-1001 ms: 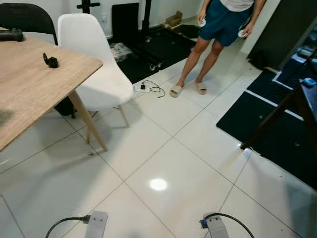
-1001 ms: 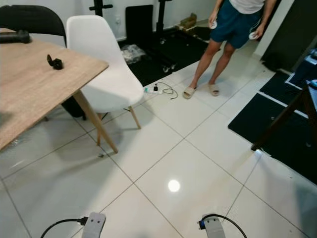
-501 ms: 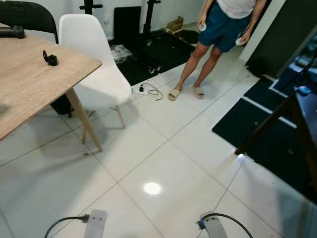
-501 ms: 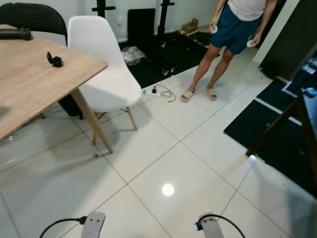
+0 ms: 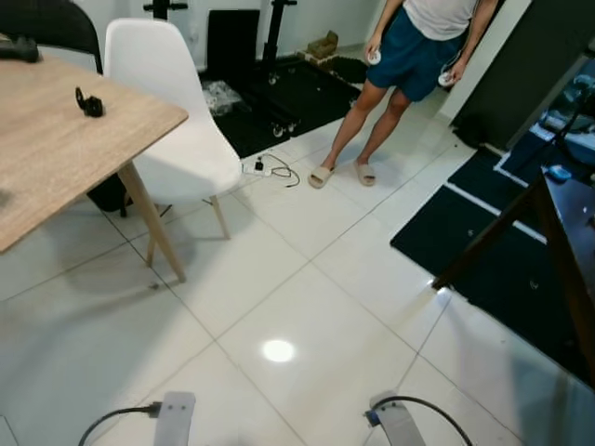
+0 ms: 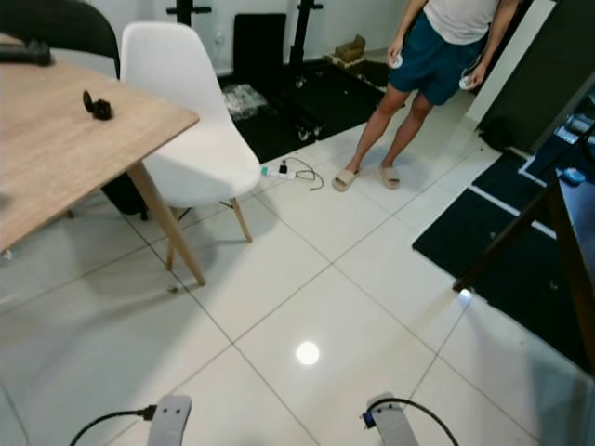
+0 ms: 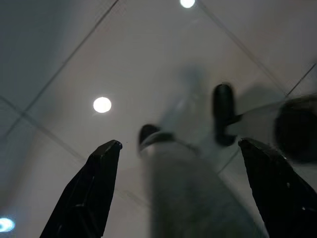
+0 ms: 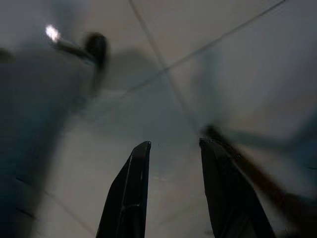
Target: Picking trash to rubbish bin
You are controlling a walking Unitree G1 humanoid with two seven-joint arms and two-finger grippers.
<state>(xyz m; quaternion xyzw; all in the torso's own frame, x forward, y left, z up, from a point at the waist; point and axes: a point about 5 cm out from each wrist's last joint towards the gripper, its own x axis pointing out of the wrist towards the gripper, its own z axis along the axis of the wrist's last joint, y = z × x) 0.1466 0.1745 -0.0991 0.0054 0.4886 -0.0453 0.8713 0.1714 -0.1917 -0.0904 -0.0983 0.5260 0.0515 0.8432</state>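
Observation:
A crumpled clear plastic wrapper (image 5: 223, 94) lies on the black mat behind the white chair, far ahead to the left. Both arms hang low, with their silver wrists at the bottom edge of the eye views, left (image 5: 175, 418) and right (image 5: 395, 429). In the left wrist view my left gripper (image 7: 179, 144) is open above pale floor tiles, its black fingers (image 7: 94, 188) wide apart with nothing held. The right gripper (image 8: 176, 144) is open too, its fingers (image 8: 130, 188) closer together over bare tile.
A wooden table (image 5: 56, 158) with a small black object (image 5: 89, 104) stands at the left, a white chair (image 5: 172, 130) beside it. A person (image 5: 404, 65) in sandals stands ahead. A power strip and cable (image 5: 265, 168) lie on the floor. Black mats (image 5: 483, 242) and dark furniture (image 5: 558, 232) are at the right.
The whole picture has shifted slightly, so the camera has moved. Both arms still hang as before, and the person stands in much the same spot.

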